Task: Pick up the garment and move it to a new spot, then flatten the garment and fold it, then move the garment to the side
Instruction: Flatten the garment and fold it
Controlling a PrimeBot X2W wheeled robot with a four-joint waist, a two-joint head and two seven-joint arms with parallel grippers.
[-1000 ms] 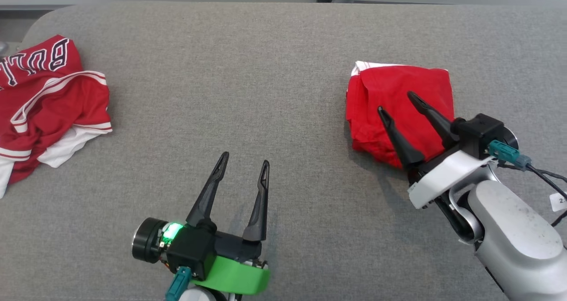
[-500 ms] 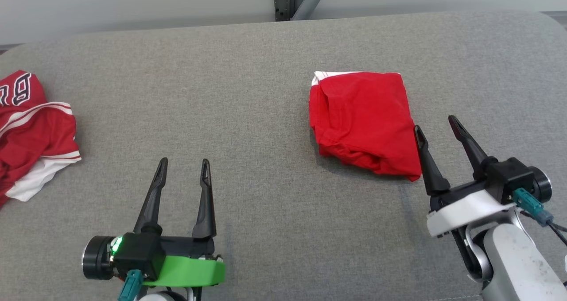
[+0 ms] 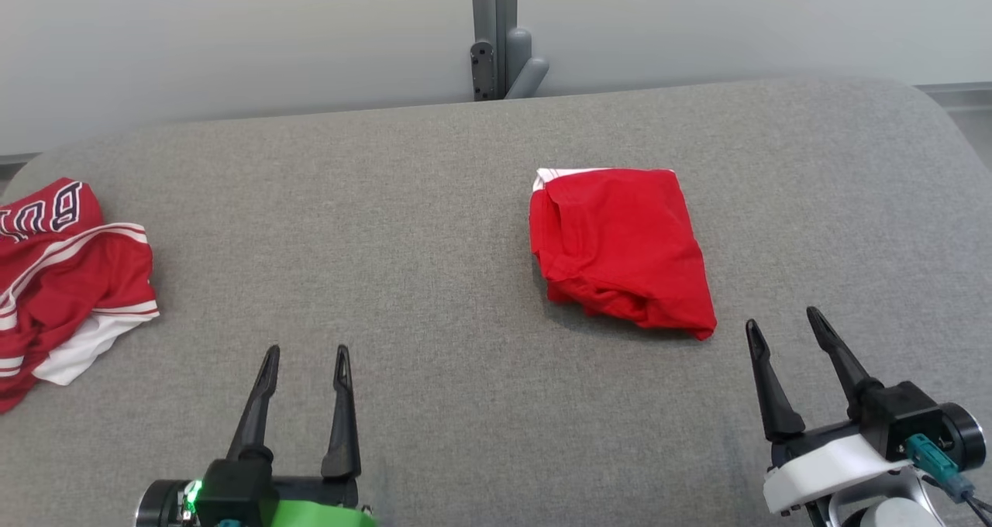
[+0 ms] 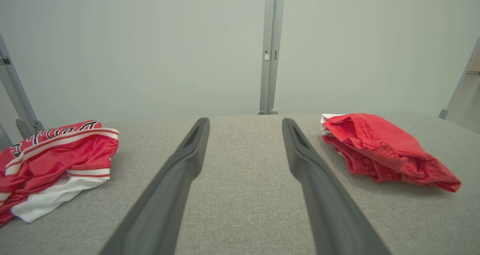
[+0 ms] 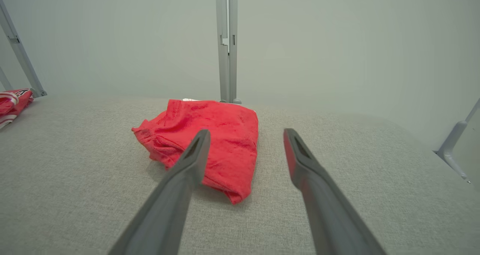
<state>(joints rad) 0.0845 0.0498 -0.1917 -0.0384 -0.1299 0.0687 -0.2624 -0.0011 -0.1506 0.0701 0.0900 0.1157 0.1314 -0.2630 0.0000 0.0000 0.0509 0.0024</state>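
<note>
The folded red garment [image 3: 620, 248] lies on the right half of the grey padded surface [image 3: 403, 225] as a compact, roughly rectangular bundle. A sliver of white cloth peeks out at its far left corner. Its near edge is thicker and rumpled, and its near right corner tapers to a point. Nothing touches it.

The right gripper [image 3: 781, 318] sits at the lower right of the head view, near that pointed corner but clear of it, with bare grey fabric between the fingertips and the cloth. Its two dark fingers are spread apart and hold nothing. In the right wrist view one finger crosses in front of the garment (an overlap of sight only, since the head view shows the gap).

The left gripper [image 3: 306, 350] is at the lower left of the head view, fingers pointing away from the robot, likewise parted and empty. It is well apart from the garment, which lies off to its right.

A crumpled red-and-white jersey [image 3: 70, 279] with dark-outlined lettering lies at the far left edge of the surface, well apart from the folded garment and from both grippers. Behind the surface a grey post [image 3: 496, 39] stands against a pale wall [image 3: 232, 39].
</note>
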